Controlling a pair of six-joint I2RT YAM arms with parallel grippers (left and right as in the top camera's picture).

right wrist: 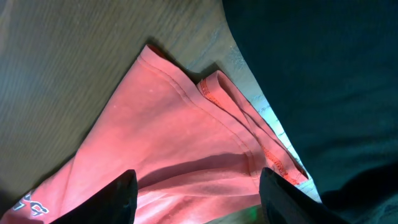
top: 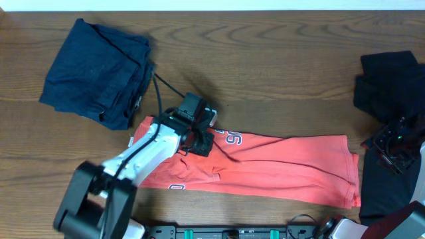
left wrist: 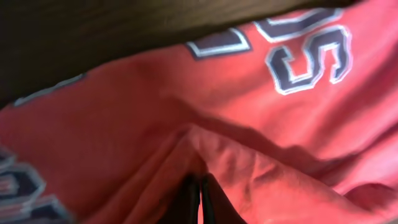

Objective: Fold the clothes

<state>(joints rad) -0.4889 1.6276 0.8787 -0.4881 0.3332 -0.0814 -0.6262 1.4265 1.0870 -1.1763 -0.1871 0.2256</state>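
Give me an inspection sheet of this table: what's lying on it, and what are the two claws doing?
Surface: wooden table, brown grain.
Job's things: coral T-shirt lying in a long band along the front; navy garment bunched at the back left; black garments at the right edge.
Clutter: nothing seen.
Grippers: left gripper shut, pinching a T-shirt fold near the lettering; right gripper open over the T-shirt's hem corner, beside black cloth.
Cables: black cable runs from the left arm past the navy garment.
Surroundings: rig base along the near edge; otherwise nothing seen.
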